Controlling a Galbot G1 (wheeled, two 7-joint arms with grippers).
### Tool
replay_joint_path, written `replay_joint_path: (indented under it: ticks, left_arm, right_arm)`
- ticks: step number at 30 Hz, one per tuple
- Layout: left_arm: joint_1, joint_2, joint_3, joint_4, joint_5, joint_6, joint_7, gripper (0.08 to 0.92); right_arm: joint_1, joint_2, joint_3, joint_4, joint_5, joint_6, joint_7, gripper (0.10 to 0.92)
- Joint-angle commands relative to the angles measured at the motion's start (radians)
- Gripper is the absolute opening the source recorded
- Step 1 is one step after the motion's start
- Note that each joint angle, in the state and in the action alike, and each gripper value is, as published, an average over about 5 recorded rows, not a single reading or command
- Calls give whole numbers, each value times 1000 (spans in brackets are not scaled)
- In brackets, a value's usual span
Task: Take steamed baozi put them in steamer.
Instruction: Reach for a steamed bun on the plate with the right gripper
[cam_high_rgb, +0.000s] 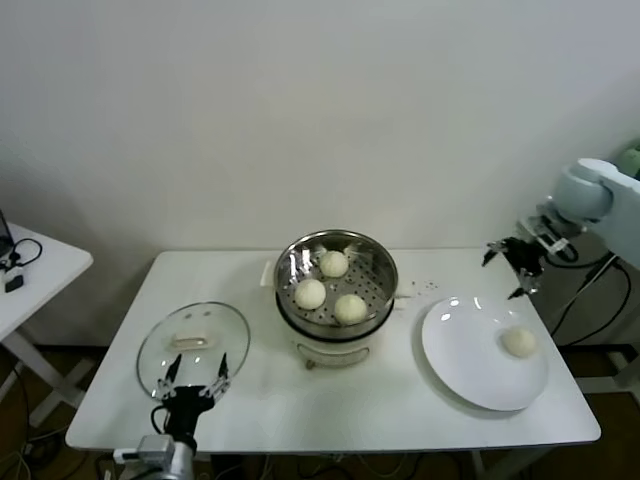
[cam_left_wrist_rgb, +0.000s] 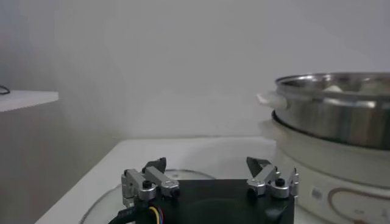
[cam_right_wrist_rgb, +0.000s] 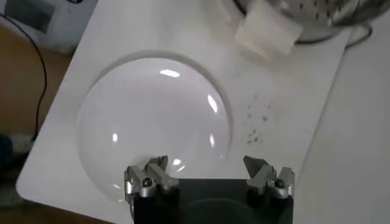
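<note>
So from the head cam, three steamed baozi (cam_high_rgb: 333, 263) sit in the steamer (cam_high_rgb: 336, 285) mid-table, and a fourth one (cam_high_rgb: 518, 341) is alone on the white plate (cam_high_rgb: 470, 355) to its right. The right gripper (cam_high_rgb: 508, 262) hangs above the table's far right edge, fingers spread, nothing in them. Left wrist cam: the left gripper (cam_left_wrist_rgb: 209, 172) is released too, low beside the steamer (cam_left_wrist_rgb: 332, 109), over the glass lid (cam_left_wrist_rgb: 106, 204). Right wrist cam: open fingers (cam_right_wrist_rgb: 263, 173) over the plate (cam_right_wrist_rgb: 155, 122).

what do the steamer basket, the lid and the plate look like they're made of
Round shiny steamer basket: likely stainless steel, mirror-bright with a perforated floor. Round clear lid: apparently glass, see-through inside a metal-looking rim. Flat white plate: glossy, probably ceramic, though plastic can't be excluded.
</note>
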Motion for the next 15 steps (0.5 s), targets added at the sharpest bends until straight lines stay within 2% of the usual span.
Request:
replay_joint_path:
  ticks: [1,6,15]
  left_arm:
    - [2,1,14,-37,-6,17,-1,823]
    - [12,3,0,-28,-9,15,-1,823]
    - [10,4,-6,-9,-8,15,-2,823]
  right_arm:
    - [-419,-113,326,-72,-190,-69,16,823]
    - [-540,-63,466,-131,-314,-38,34,823]
    - [-594,30,538,-225,-370,-5,85,823]
